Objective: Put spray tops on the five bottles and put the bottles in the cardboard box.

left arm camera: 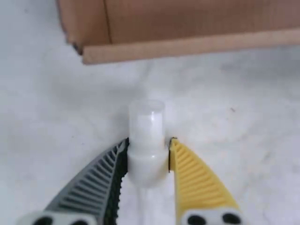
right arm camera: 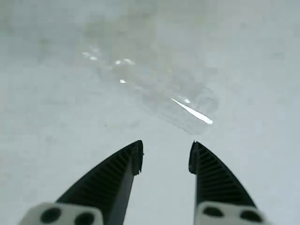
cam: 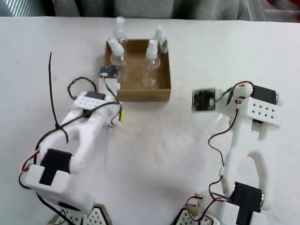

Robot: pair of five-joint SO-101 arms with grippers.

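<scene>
The left pincer (left arm camera: 147, 146) is closed on a spray top (left arm camera: 146, 129), gripped at the collar with the nozzle end left clear, presumably for seating on a neck. Just beyond it lies the cardboard box (left arm camera: 187, 44). The right pincer (right arm camera: 164, 151) is held partly open and empty, aimed at the fifth bottle (right arm camera: 154, 89) (clear, lying on the table (right arm camera: 56, 93)). The grip is made plain by the wrist view, while four capped bottles (cam: 151, 58) at the box are supplied by the high view.

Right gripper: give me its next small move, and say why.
Probably ease forward and close on the clear bottle: the right gripper is open just short of it, and the left gripper holds a spray top.
</scene>
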